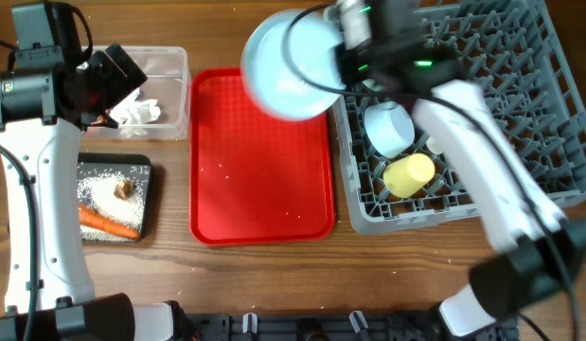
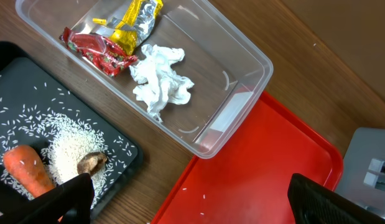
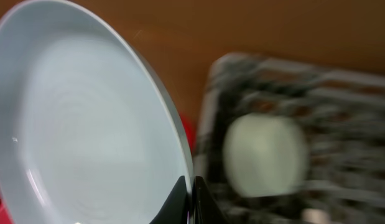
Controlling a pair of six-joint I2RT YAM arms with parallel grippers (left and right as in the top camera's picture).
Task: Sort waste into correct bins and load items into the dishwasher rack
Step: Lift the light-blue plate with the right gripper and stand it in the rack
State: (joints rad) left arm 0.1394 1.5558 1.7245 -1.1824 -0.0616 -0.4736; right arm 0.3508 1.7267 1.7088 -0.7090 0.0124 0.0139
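At the dishwasher rack (image 1: 529, 114), the light blue plate (image 1: 288, 66) held aloft.
The grey rack, holding a bowl (image 1: 387, 128) and yellow cup (image 1: 409, 175), stands right of the red tray (image 1: 259, 189); the plate hangs over their border, pinched at its rim by the right hand (image 3: 191, 199), probably to tip it between pegs. The left hand (image 2: 198, 205), spread wide, hovers by the clear tub (image 2: 242, 68).

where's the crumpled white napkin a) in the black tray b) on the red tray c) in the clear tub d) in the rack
c, the napkin lies inside the clear tub, next to the red and yellow wrappers.
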